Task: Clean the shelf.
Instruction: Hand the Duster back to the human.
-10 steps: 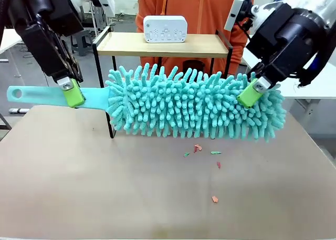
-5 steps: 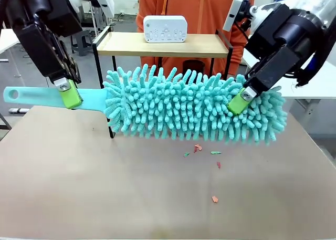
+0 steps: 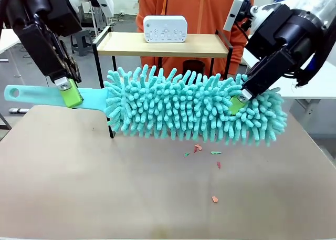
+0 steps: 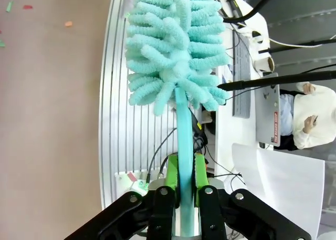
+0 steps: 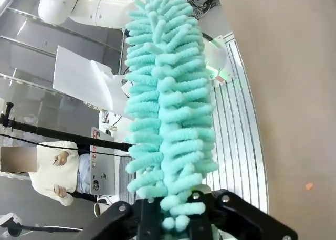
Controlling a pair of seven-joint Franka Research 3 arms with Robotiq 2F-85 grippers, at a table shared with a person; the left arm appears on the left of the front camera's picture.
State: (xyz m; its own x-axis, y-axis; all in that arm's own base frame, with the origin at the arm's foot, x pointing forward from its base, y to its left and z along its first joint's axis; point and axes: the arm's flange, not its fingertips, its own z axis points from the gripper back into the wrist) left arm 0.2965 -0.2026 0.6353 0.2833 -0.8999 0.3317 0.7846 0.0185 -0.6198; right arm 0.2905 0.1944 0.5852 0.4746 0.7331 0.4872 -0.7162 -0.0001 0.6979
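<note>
Duster (image 3: 194, 111): teal, shaggy, held off the tabletop (image 3: 105, 187) with its long axis running side to side, parallel to the far edge; the left gripper (image 3: 70, 94) is opening around the flat handle (image 4: 185, 145), and the right gripper (image 3: 239, 102) has its fingers buried in the fluffy head, seemingly closed on it. Shelf (image 3: 163, 43): stands at the tabletop's far edge, directly behind and above the duster, its top board carrying a small white device (image 3: 165, 28). Coming move likely turns on the left gripper letting go of the handle, leaving the duster to the right gripper.
</note>
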